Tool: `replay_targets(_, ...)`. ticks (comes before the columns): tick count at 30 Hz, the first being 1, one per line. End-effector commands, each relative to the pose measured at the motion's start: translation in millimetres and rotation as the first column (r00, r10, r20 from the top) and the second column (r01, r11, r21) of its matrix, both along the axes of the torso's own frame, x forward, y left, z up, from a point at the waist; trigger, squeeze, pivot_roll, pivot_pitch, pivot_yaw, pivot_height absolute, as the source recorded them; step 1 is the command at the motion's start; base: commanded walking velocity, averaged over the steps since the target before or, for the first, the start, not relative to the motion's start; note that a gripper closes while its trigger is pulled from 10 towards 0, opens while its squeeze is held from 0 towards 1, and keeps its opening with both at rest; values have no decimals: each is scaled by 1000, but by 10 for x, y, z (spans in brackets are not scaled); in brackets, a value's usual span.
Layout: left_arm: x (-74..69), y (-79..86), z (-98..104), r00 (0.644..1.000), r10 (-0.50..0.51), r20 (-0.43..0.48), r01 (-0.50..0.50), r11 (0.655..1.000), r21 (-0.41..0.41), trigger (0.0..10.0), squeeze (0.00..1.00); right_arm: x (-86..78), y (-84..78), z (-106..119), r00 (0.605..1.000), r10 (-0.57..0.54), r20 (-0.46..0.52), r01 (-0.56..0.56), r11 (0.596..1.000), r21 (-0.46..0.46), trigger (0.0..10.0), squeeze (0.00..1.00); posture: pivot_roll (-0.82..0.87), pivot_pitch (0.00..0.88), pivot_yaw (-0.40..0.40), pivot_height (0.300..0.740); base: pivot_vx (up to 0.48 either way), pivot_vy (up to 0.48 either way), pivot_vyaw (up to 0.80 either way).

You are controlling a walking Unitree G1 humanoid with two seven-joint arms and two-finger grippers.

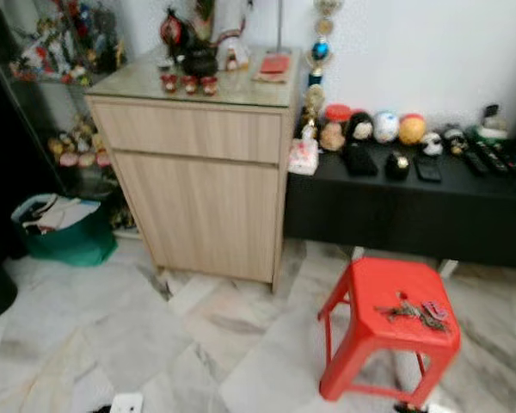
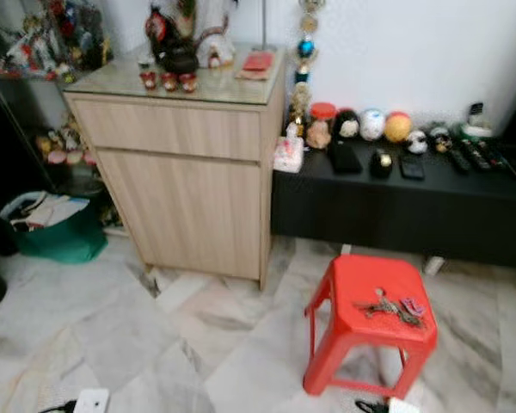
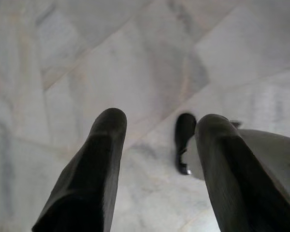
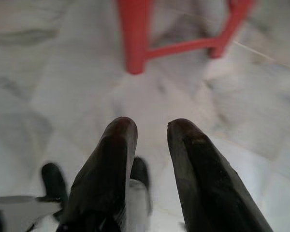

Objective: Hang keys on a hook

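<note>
left gripper [image 3: 157, 128]: fingers apart, empty, over the marble floor [image 1: 112, 335]
right gripper [image 4: 152, 130]: narrow gap, empty, near the stool's legs
keys [image 1: 413, 311]: on red stool [image 1: 374, 288], near right
cabinet [image 1: 198, 189]: far left
black worktop [image 1: 413, 206]: far right, holds trinkets

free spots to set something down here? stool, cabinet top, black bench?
Red stool: bare on its left half and back; the keys take the front right. Cabinet top: bare glass at its front left, figurines and a red packet behind. Black bench: crowded along the wall, only a narrow front strip bare.
</note>
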State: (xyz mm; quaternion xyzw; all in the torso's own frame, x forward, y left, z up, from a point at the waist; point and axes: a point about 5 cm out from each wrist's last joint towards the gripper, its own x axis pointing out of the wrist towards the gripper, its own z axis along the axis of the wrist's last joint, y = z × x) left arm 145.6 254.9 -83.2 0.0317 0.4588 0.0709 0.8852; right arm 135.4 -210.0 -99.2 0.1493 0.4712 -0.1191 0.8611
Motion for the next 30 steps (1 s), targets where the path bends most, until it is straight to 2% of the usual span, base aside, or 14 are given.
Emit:
replay_targets(1,-3,-25,-3,1000,2,15,-1,1000,-23,10000,0,17,-77,23,1000,-8,14,8,1000,-19,10000,0,29,0,-55,740,311,0,0)
replay_targets(6,-58,7,-8,1000,5,17,-4,1000,-25,10000,0,29,-82,28,1000,-16,22,17,1000,-17,10000,0,28,0,-56,740,312,0,0)
replay_targets(8,-65,-30,-21,1000,1,19,0,1000,-29,10000,0,29,-84,28,1000,-18,20,18,1000,-18,10000,0,28,0,-57,740,311,0,0)
replay_targets(14,36,-181,-30,999,-13,29,14,999,-41,10000,0,36,-85,30,1000,-21,20,22,1000,-17,10000,0,28,0,-58,740,315,0,0)
replay_targets(20,66,-215,-29,999,-19,28,20,999,-40,10000,0,43,-85,33,999,-25,24,25,1000,-17,10000,0,29,0,-59,740,315,0,0)
replay_targets(22,6,-193,-52,1000,-12,-2,12,999,-47,10000,0,54,-84,37,999,-17,27,18,1000,-18,10000,0,27,0,-60,740,0,0,0)
replay_targets(30,-94,-129,-64,1000,-6,-3,6,999,-40,10000,0,67,-87,43,999,-14,33,14,1000,-19,10000,0,27,0,-64,740,0,0,0)
